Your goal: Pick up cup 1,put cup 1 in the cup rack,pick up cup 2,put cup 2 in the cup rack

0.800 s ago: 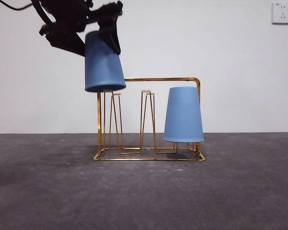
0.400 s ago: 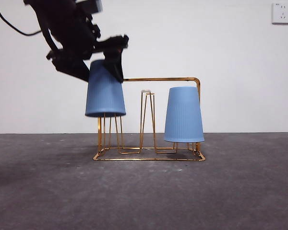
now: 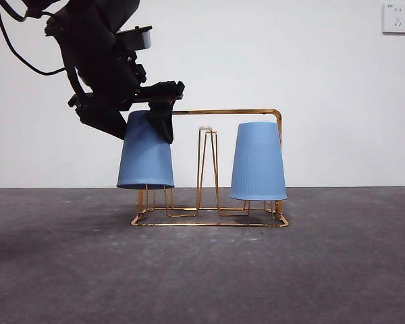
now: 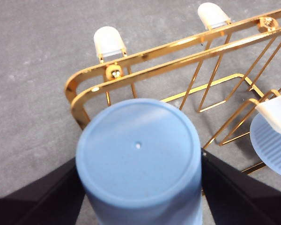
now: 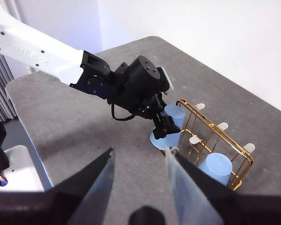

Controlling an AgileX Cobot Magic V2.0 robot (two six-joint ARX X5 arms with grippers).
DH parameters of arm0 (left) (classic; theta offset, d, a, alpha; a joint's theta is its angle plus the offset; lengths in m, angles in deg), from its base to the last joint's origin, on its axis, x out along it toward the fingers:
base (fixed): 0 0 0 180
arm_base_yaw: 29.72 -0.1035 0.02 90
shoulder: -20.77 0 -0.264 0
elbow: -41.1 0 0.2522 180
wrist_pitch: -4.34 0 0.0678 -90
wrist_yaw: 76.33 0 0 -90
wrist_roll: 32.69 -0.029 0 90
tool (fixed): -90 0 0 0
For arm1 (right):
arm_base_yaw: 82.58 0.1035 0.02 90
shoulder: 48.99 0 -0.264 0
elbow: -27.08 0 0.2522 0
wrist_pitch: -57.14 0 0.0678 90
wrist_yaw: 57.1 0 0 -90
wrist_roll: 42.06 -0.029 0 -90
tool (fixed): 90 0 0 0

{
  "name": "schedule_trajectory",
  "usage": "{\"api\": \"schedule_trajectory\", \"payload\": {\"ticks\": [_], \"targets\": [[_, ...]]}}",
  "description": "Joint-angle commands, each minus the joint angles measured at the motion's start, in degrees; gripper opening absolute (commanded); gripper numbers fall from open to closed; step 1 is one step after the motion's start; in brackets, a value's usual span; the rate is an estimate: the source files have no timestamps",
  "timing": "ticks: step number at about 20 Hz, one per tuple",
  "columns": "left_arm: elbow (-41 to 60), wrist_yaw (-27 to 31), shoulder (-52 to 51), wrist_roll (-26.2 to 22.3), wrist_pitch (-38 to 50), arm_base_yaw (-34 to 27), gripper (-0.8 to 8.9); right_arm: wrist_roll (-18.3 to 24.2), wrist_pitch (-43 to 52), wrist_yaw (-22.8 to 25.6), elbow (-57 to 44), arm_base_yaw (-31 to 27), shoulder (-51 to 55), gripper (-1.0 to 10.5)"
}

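Observation:
Cup 2 (image 3: 146, 152), a blue ribbed cup, hangs upside down over the left pegs of the gold wire cup rack (image 3: 226, 112). My left gripper (image 3: 146, 119) is shut on its upper part; its rim sits a little above the rack's base. The left wrist view shows the cup's flat bottom (image 4: 138, 154) between my left gripper's (image 4: 139, 190) black jaws, beside the rack's frame (image 4: 145, 56). Cup 1 (image 3: 258, 160), the same blue, rests upside down on the rack's right pegs. My right gripper (image 5: 138, 173) hovers open high above the table, far from the rack (image 5: 225, 136).
The middle peg (image 3: 206, 162) of the rack, with a white cap, stands bare between the two cups. A wall socket (image 3: 396, 18) is at the upper right. The grey table's edge (image 5: 18, 93) lies past the left arm (image 5: 126, 86).
My left gripper has come down with cup 2: its rim has dropped from the peg tops to near the rack's base, so the left pegs are now inside it. Cup 1 has not moved.

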Motion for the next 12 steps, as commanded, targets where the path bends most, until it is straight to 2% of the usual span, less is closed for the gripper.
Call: {"api": "schedule_trajectory", "payload": {"ticks": [1, 4, 5, 10, 12], "targets": [[0.2, -0.1, 0.6, -0.5, -0.5, 0.0, 1.15, 0.4, 0.3, 0.2, -0.2, 0.0, -0.1, 1.9], [0.2, -0.3, 0.6, -0.5, -1.1, 0.0, 4.45, 0.4, 0.3, 0.2, -0.2, 0.0, -0.1, 1.9], [0.2, -0.3, 0.6, -0.4, -1.5, 0.0, 4.72, 0.4, 0.3, 0.2, -0.2, 0.0, 0.0, 1.9], [0.0, -3.3, 0.6, 0.5, -3.5, 0.0, 4.8, 0.4, 0.0, 0.2, -0.2, 0.0, 0.0, 1.9], [0.0, -3.3, 0.5, 0.7, -4.7, 0.0, 5.41, 0.4, 0.0, 0.2, -0.2, 0.0, -0.1, 1.9]]}}
